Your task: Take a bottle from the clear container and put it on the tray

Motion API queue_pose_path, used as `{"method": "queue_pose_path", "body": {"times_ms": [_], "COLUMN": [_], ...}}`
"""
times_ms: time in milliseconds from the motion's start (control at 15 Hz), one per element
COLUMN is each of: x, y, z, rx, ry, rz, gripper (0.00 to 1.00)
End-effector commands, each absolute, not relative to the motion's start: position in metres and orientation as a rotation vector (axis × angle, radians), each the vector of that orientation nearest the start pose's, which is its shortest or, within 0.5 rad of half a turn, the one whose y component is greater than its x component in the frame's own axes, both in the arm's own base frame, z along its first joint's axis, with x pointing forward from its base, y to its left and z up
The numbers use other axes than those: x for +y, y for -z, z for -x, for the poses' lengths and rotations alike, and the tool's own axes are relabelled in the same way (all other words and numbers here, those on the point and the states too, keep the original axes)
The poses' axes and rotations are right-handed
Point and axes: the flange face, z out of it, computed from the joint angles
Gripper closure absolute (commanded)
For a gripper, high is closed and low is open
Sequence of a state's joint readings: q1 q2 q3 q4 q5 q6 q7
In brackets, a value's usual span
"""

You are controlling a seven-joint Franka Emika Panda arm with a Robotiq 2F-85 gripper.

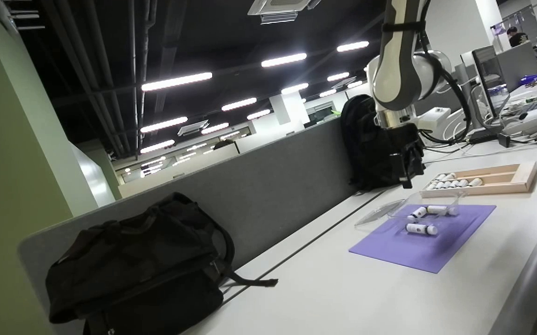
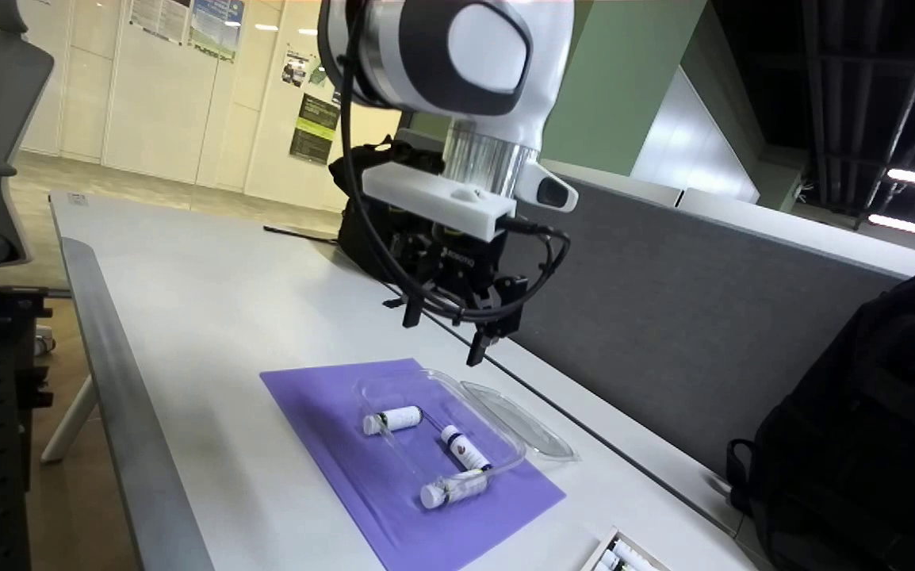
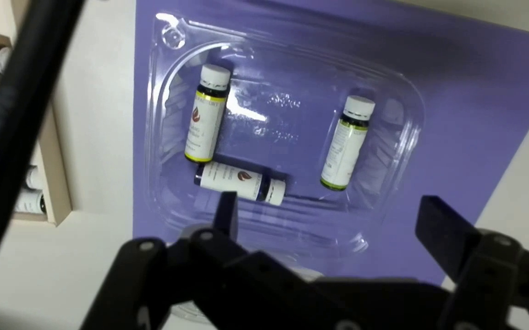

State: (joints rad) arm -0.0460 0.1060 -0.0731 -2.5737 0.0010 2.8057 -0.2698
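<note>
Three small bottles lie on their sides in the clear container on the purple mat. In the wrist view a yellow-banded bottle is at the left, its base close to a second bottle lying crosswise below. A third bottle lies apart at the right. The light-wood tray holds several similar bottles at one end. Only its edge shows in the wrist view and its corner in an exterior view. My gripper is open and empty, above the container, as an exterior view also shows.
The purple mat lies under the container. A clear lid lies beside it, toward the grey partition. Black backpacks stand against the partition. A monitor and cables are beyond the tray.
</note>
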Motion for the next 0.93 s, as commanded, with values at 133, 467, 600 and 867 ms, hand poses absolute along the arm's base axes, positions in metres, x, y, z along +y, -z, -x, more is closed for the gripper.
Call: {"method": "queue_pose_path", "body": {"times_ms": [133, 467, 600, 867], "x": [-0.063, -0.064, -0.062, -0.053], "y": [-0.192, -0.165, -0.158, -0.146], "z": [-0.47, -0.473, -0.475, -0.477], "rx": [-0.157, -0.134, -0.131, -0.129], "ry": [0.159, 0.131, 0.141, 0.165], "rz": [3.161, 3.162, 3.156, 3.141], "gripper": [0.0, 0.0, 0.0, 0.0]}}
